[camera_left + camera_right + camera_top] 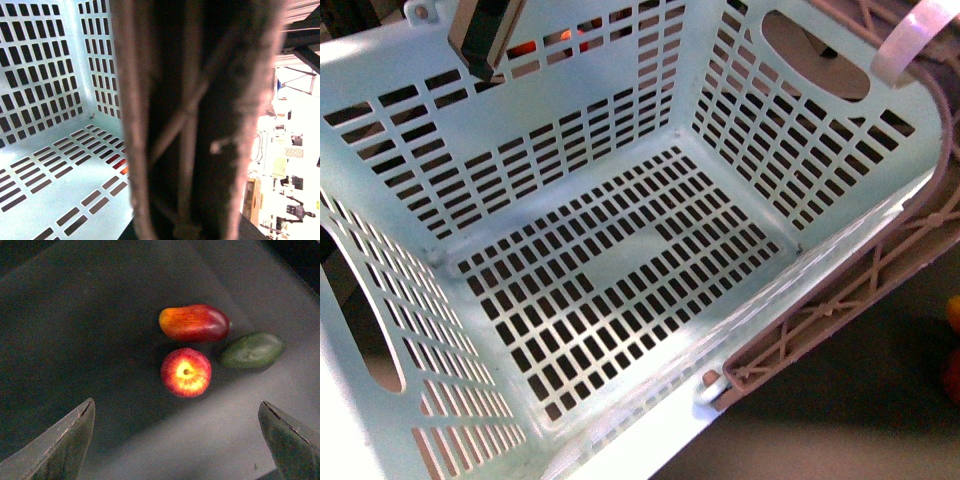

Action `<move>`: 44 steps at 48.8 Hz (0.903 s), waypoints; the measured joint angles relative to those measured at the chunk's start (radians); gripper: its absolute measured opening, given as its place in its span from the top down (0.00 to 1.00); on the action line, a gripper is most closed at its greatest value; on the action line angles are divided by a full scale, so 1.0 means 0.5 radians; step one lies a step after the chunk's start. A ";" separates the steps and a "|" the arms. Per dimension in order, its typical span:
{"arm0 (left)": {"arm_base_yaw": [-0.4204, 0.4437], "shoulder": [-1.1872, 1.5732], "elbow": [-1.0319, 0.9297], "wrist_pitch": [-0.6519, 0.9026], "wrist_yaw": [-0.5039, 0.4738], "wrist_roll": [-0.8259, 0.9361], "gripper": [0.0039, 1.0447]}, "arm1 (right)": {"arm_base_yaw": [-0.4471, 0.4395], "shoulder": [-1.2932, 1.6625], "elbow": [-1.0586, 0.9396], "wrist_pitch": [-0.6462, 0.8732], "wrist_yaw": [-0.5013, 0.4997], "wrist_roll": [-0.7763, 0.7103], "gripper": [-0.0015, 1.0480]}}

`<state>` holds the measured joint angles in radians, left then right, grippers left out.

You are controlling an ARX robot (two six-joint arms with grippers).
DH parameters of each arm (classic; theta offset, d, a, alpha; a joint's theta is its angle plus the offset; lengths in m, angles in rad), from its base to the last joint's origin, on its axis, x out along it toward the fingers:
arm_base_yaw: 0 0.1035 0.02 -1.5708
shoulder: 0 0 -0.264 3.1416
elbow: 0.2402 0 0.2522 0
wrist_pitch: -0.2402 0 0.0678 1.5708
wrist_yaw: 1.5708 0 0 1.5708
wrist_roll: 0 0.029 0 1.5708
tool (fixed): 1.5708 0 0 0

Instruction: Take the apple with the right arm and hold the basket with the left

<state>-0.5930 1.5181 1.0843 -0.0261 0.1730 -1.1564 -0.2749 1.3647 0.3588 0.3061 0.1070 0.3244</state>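
Note:
The pale mint-blue basket (620, 130) fills the front view, tilted, its slotted floor bare. Its brown-grey lattice handle (840, 300) with a white band (910, 40) runs along the right side. In the left wrist view the handle (195, 125) sits right against the camera, blurred; my left gripper is shut on it and its jaws are hidden. The basket's inside (50, 100) shows beside it. In the right wrist view the red apple (186, 372), with a yellow blush round its stem, lies on a dark grey surface. My right gripper (176, 407) is open above it and empty.
A red-orange oblong fruit (195, 322) touches the apple's far side, and a dark green fruit (252, 349) lies beside both. A dark arm part (485, 35) shows over the basket's far rim. Orange and red fruit (953, 340) peek in at the front view's right edge.

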 joint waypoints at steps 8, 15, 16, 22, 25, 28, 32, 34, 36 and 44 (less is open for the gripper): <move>-0.001 0.000 0.000 0.000 0.011 -0.001 0.95 | 0.018 0.623 0.225 0.146 0.102 -0.050 0.09; -0.001 0.000 0.000 0.000 0.011 -0.001 0.95 | 0.058 0.940 0.371 0.170 0.108 -0.072 0.09; -0.001 0.001 0.000 0.000 0.011 -0.001 0.95 | 0.069 0.990 0.401 0.170 0.110 -0.076 0.09; -0.001 0.001 0.000 0.000 0.008 -0.001 0.95 | 0.137 1.251 0.590 0.158 0.156 -0.095 0.09; -0.001 0.000 0.000 0.000 0.006 -0.001 0.95 | 0.163 1.352 0.667 0.149 0.165 -0.095 0.09; 0.000 0.001 0.000 0.000 0.005 -0.001 0.95 | 0.183 1.441 0.733 0.144 0.179 -0.095 0.09; 0.000 0.001 0.000 0.000 0.006 -0.001 0.95 | 0.195 1.543 0.813 0.134 0.179 -0.062 0.09; 0.000 0.001 0.000 0.000 0.006 -0.001 0.95 | 0.195 1.580 0.842 0.131 0.179 -0.047 0.09; 0.000 0.000 0.000 0.000 0.007 -0.001 0.95 | 0.194 1.619 0.874 0.130 0.178 -0.030 0.09; -0.001 0.000 0.000 0.000 0.006 -0.001 0.95 | 0.166 1.687 0.922 0.130 0.206 0.009 0.09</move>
<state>-0.5934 1.5181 1.0843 -0.0261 0.1761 -1.1568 -0.1917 2.2082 0.8196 0.3714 0.2100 0.3290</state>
